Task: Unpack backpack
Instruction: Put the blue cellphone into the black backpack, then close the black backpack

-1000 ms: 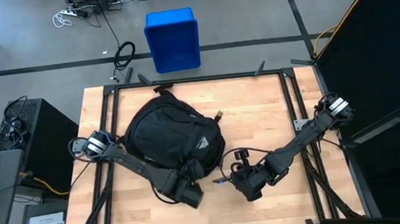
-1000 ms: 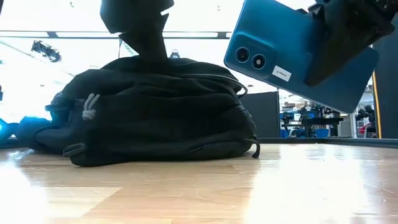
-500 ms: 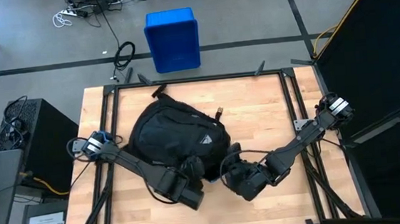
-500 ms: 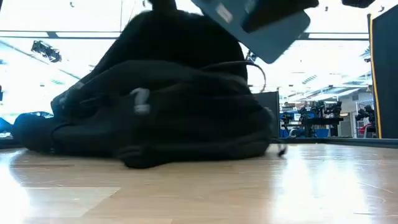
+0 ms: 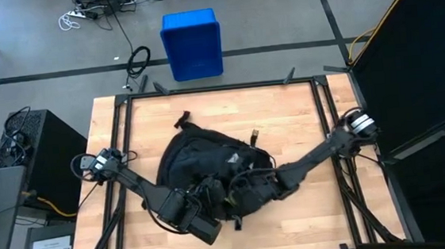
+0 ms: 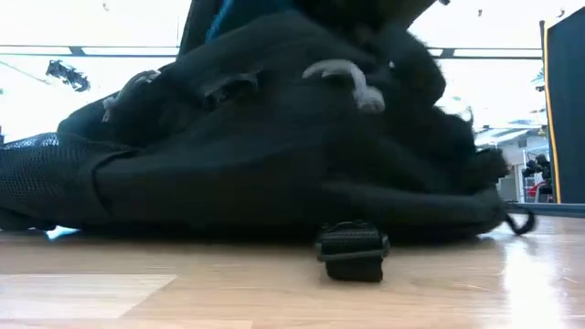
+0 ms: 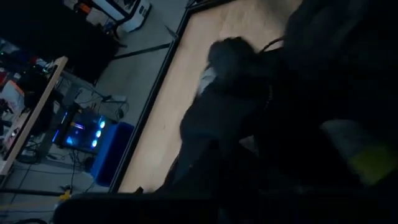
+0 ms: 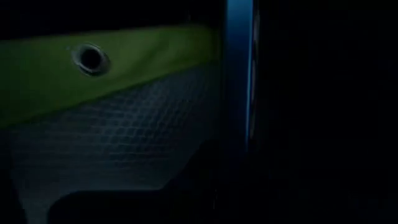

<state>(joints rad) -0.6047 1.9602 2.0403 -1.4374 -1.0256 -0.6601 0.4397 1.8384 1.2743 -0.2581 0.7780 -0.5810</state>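
The black backpack [image 5: 198, 162] lies in the middle of the table, its bottom on the wood [image 6: 274, 137]. My left gripper [image 5: 211, 201] is shut at its raised near edge. My right gripper [image 5: 244, 193] reaches into the backpack's near right side, shut on a blue phone [image 8: 239, 93]. The right wrist view shows the phone's edge next to the backpack's yellow-green lining [image 8: 93, 68]. In the low view a bit of blue [image 6: 228, 14] shows above the backpack. My left gripper holds the backpack's black fabric at its near edge [image 5: 212, 190], coming slanting down from the table's near left. That edge is lifted, and the rest of the backpack lies on the table. The fingers themselves are hidden by the fabric and the dark. My right gripper holds the blue phone, whose thin edge [image 8: 241, 124] stands upright before the wrist camera. It comes slanting down from the table's right, inside the backpack's opening. Darkness hides the fingers and the place of contact.
A black strap buckle [image 6: 352, 251] lies on the wood in front of the backpack. A blue plastic bin [image 5: 191, 43] stands on the floor beyond the far edge. Bare wood [image 5: 302, 118] lies at the far right.
My left gripper has risen with the backpack's near edge, and the backpack has slid toward the table's near and right edges. My right gripper has carried the blue phone left toward the backpack, rolling as it went, and now sits in the opening.
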